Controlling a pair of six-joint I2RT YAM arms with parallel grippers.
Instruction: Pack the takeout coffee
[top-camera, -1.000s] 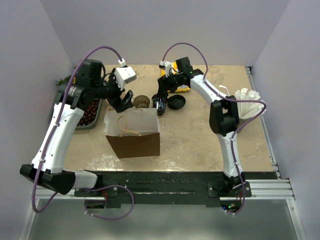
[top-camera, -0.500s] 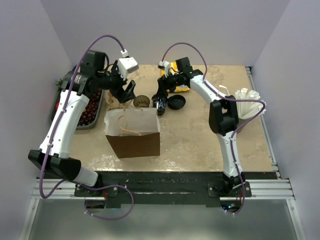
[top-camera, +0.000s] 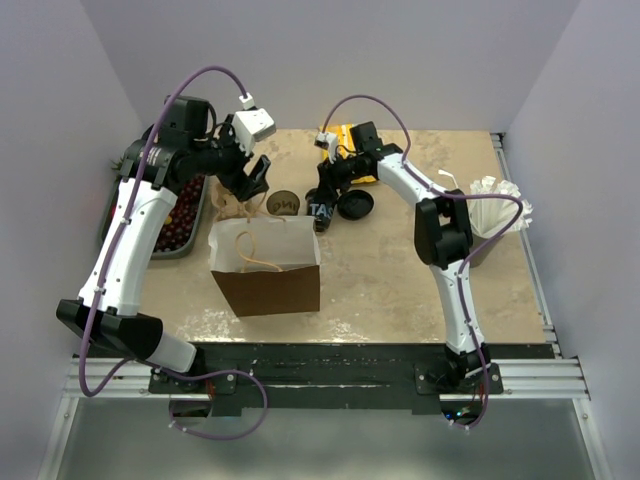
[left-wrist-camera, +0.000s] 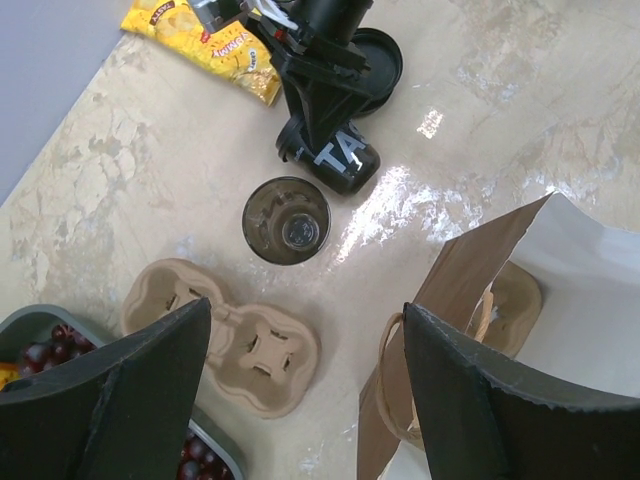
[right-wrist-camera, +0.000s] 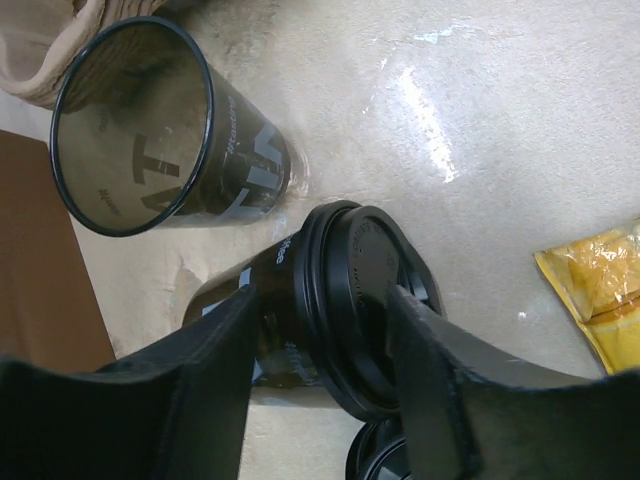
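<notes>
A black lidded coffee cup (right-wrist-camera: 310, 290) lies tilted on the table, and my right gripper (right-wrist-camera: 320, 300) is closing on it, one finger on its body and the other against the lid. The same cup (top-camera: 321, 209) shows just right of an open, empty black cup (top-camera: 285, 203). The brown paper bag (top-camera: 265, 265) stands open in front of both. My left gripper (left-wrist-camera: 305, 315) hangs open and empty above the table, between a tan cup carrier (left-wrist-camera: 230, 340) and the bag's back edge (left-wrist-camera: 470, 290).
A loose black lid (top-camera: 353, 205) lies right of the cups, with a yellow snack pack (top-camera: 352, 150) behind it. A tray of dark grapes (top-camera: 178, 222) sits at the left edge. A white pleated stack (top-camera: 495, 205) stands at the right.
The right gripper's fingers have narrowed onto the lidded cup. The left arm lifted and drew back from the bag's rim, then held still.
</notes>
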